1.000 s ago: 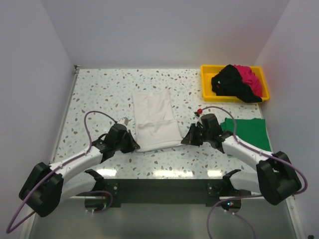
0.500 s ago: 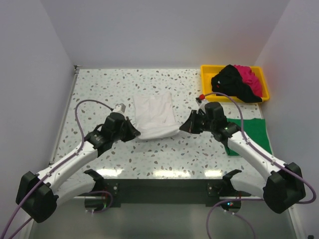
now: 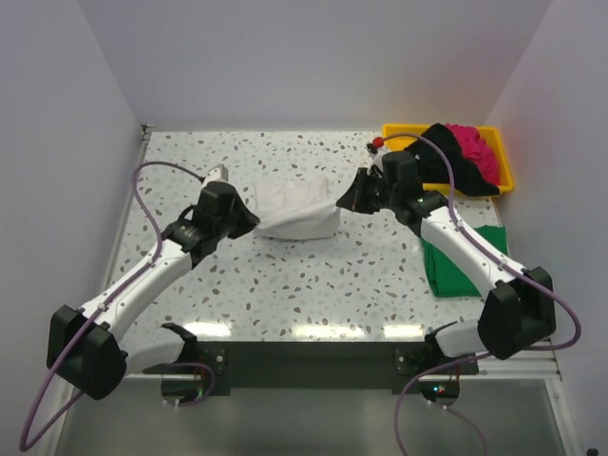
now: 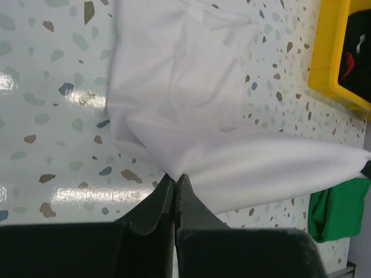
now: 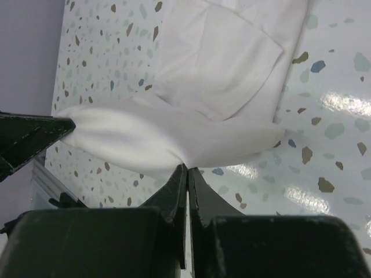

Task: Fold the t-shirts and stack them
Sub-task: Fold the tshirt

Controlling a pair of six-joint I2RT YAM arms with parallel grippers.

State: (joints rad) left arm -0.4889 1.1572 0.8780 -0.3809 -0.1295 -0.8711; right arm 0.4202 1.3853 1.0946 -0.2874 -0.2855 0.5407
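Your centre t-shirt sits mid-table, between the left gripper and the right gripper. The tray is in the far right corner with two t-shirts in it. A fourth t-shirt lies before the tray.

The white t-shirt, stretched between left gripper and right gripper, bars mid-table. The yellow tray, heaped with black t-shirt and pink t-shirt, fills the far right corner. The green t-shirt lines the right edge. The tabletop lies open nearer.

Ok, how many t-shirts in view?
4: white t-shirt at centre; green t-shirt on the table, far right; black t-shirt and pink t-shirt piled in the yellow tray, possibly hiding more.
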